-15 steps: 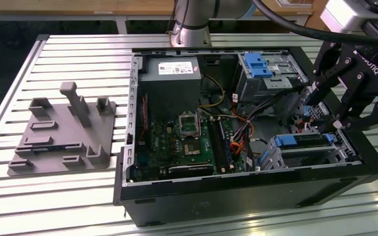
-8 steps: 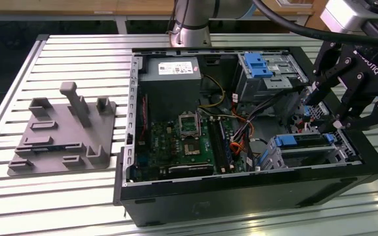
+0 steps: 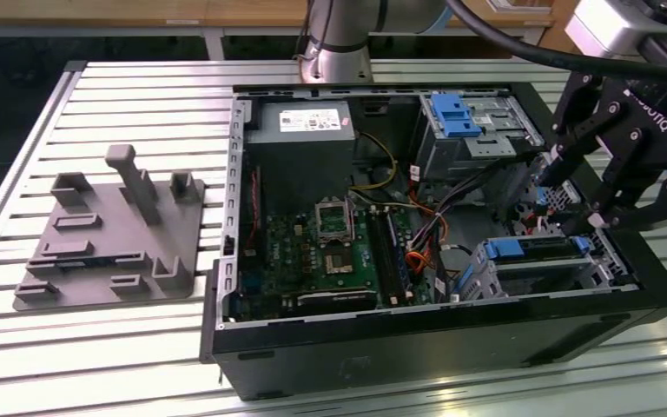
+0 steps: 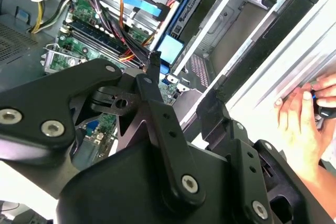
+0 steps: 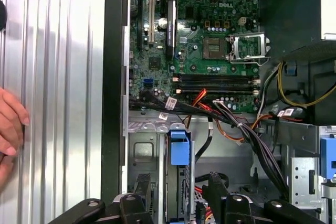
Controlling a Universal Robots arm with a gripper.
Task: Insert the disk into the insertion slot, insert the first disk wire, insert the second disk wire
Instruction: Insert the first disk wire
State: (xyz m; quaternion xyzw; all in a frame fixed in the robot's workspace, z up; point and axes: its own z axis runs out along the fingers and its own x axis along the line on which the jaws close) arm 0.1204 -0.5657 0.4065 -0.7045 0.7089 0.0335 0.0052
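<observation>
While the computer case [image 3: 426, 330] lies open on the slatted table [image 3: 136, 95], the gripper [image 3: 571, 204] hangs just above the insertion slot [image 3: 486, 276], at the exterior view's right. Fingers [image 5: 140, 190] spread. In the first wrist view one stands on each side of the disk [image 5: 178, 148]; contact cannot be told. Disk sits in the slot, blue caddy showing. Orange, red and black wires [image 5: 226, 116] run close by; whether any is plugged into the disk cannot be told. Some carry small white tags [image 5: 170, 102], print too small to read. Power supply [image 3: 310, 122] bears a white sticker with a coloured mark, text not legible. Motherboard [image 5: 210, 51] has white lettering near the socket. A person's hand [image 4: 302, 121] rests on the table beside the case.
</observation>
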